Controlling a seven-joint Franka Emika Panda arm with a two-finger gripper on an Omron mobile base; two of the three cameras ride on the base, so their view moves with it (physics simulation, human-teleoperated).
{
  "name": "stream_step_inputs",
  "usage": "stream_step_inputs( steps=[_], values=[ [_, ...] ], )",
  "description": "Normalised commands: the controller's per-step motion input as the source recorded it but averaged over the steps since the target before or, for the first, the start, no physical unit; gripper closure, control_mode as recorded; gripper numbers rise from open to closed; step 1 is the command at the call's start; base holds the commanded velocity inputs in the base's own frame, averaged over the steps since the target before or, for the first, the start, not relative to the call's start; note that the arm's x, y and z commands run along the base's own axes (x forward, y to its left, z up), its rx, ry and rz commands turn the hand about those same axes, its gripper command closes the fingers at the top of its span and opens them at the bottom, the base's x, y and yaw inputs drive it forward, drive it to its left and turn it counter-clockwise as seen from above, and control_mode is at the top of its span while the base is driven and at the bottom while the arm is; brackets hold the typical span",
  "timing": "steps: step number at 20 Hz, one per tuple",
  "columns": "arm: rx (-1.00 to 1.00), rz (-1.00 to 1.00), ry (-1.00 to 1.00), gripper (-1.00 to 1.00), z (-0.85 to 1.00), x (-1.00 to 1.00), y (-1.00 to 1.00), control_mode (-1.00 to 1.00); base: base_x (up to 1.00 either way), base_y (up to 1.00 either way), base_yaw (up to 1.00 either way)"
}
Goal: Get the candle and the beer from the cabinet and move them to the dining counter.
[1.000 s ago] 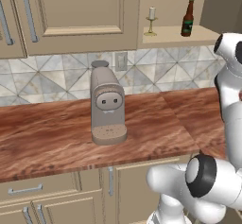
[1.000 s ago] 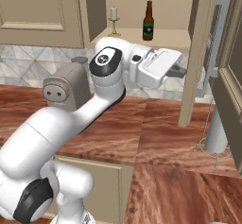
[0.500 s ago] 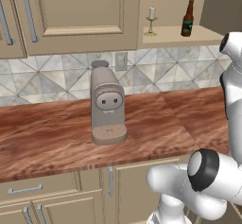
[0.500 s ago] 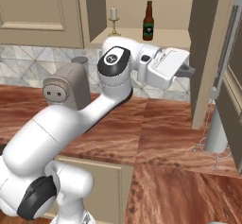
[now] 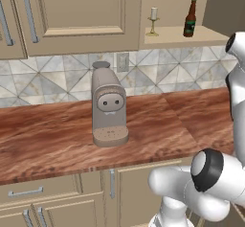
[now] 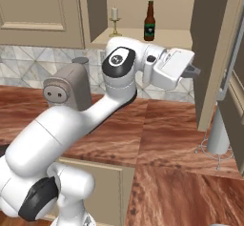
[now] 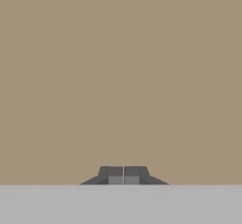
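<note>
The cabinet stands open, its door swung out to the right. On its shelf the candle stands upright at the left in a small brass holder. To its right stands the beer, a dark bottle with a green label. Below the shelf's front edge my gripper is shut and holds nothing, its tip against or just short of the door's inner face. In the hand view the gripper shows its tips together before a plain beige surface. The dining counter is out of view.
A grey coffee machine stands on the wood counter against the tile backsplash. A metal stand sits on the counter under the open door. Closed beige wall cabinets hang to the left, with drawers below the counter.
My hand has swung a little to the right, closer to the open door. The door has shifted slightly. Candle and beer have not moved.
</note>
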Motion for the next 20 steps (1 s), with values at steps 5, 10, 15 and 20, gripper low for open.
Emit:
stream_step_inputs(
  steps=[5,10,15,20],
  values=[
    [0.0,0.01,0.0,1.0,0.0,0.04,-0.08,-1.0,0.0,0.0,0.0],
    [0.0,0.0,0.0,1.0,0.0,0.0,0.1,-1.0,0.0,0.0,0.0],
    [0.0,0.02,0.01,1.0,0.0,-0.04,0.56,-1.0,0.0,0.0,0.0],
    [0.0,0.16,0.09,1.0,0.0,-0.02,0.79,-1.0,0.0,0.0,0.0]
  ],
)
